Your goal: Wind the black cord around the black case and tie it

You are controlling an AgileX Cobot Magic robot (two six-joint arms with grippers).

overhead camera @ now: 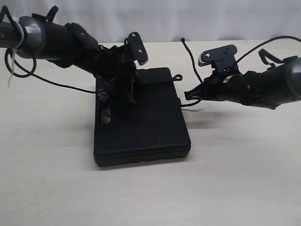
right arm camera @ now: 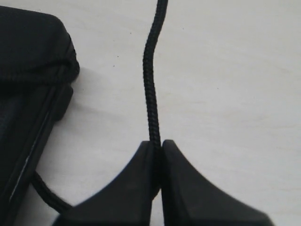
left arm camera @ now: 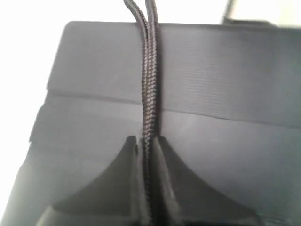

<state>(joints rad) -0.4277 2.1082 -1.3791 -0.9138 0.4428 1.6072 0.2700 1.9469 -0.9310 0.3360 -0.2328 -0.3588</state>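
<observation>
Left gripper (left arm camera: 147, 141) first: its jaws are pressing together on the black cord (left arm camera: 149, 84), pinching it right above the lid of the black case (overhead camera: 146, 127), near the case's handle-slot side. From that pinch, two strands are running side by side straight across the ribbed lid and dropping over the case's far edge, as the left wrist view shows it. The case is lying flat on the table (overhead camera: 235, 188), lid up.

Crossing to the case's right edge, the right gripper (right arm camera: 157, 143) is sitting just beside the case, off the lid and low over the table. Its jaws are closed on a single strand. That strand is leading away from the case, and in the exterior view it is rising above the right arm.

So both arms are gripping cord, one over the case and one beside it. I'm judging that the tie is turning on bringing the right-hand strand back over the lid, along the line the cord is already following. The left gripper is the nearer to that spot.
</observation>
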